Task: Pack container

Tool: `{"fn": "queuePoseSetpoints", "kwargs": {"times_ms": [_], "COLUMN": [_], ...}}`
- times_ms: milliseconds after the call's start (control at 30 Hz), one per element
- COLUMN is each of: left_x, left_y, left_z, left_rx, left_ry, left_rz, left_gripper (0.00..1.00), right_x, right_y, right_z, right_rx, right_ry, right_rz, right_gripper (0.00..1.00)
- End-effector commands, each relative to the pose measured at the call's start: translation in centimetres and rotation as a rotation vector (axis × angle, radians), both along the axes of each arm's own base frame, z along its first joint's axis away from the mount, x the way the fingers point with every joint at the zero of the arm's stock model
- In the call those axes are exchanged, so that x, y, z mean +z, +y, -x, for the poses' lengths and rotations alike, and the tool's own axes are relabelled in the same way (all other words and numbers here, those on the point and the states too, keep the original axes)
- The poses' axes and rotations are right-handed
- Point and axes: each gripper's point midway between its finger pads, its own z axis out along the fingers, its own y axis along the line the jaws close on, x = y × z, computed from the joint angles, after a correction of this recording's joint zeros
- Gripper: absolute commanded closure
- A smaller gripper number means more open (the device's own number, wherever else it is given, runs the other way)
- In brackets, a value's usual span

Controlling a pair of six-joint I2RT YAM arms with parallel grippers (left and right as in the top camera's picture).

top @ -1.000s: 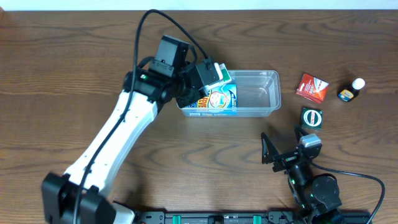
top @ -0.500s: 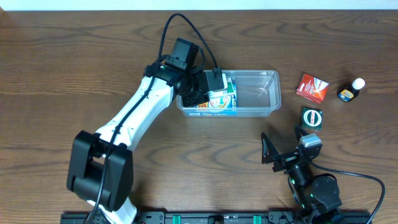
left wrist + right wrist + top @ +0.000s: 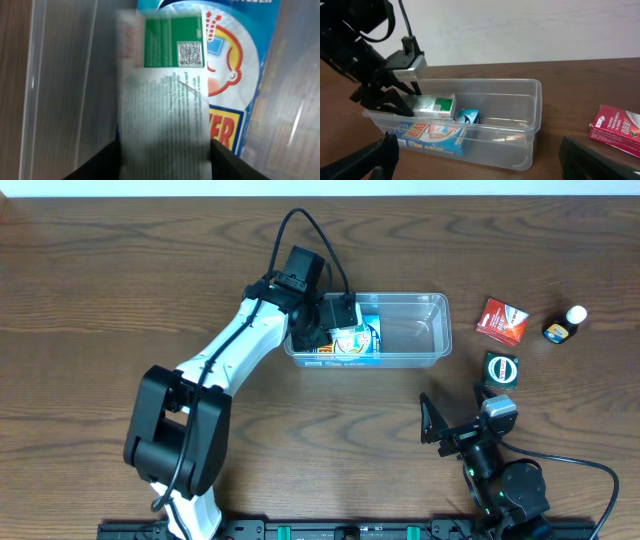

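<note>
Left arm [image 3: 215,365]: is reaching from the near left of the bench [image 3: 90,290] up into the left end of the container.
Left claw [image 3: 162,162]: is clamping a green and white box, one finger pressing on each side of it.
Green and white box [image 3: 162,100]: is sitting in the claw just above the blue carton; whether the two are touching cannot be told.
Blue carton [image 3: 352,346]: is lying flat on the floor of the container, at its left end.
Container [image 3: 432,330]: is standing on the bench a little right of centre, long side running left to right, its right half holding nothing.
Right claw [image 3: 480,162]: is hanging near the front edge with its fingers spread wide, gripping nothing.
Dark green thing [image 3: 501,369]: is lying just right of the container's near corner.
Red box [image 3: 502,319]: is lying right of the container, apart from it.
Small bottle [image 3: 563,325]: is sitting furthest right, near the red box.
</note>
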Motion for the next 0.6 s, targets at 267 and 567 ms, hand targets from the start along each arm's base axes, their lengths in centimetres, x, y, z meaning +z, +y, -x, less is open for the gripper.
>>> {"fn": "queuePoseSetpoints", "kwargs": {"times_ms": [267, 567], "left_x": [0.0, 4.5], "left_y": [2.3, 1.6], "left_z": [-1.8, -1.8], "left_rx": [0.055, 0.068], "left_ry": [-0.040, -0.124], "left_rz": [-0.044, 0.009], "left_gripper": [0.44, 0.44], "right_x": [-0.2, -0.2], "right_y": [0.2, 0.2], "right_z": [0.1, 0.1], "right_rx": [0.007, 0.007], "right_ry": [0.000, 0.000], "right_rz": [0.011, 0.011], "right_gripper": [0.01, 0.01]}}
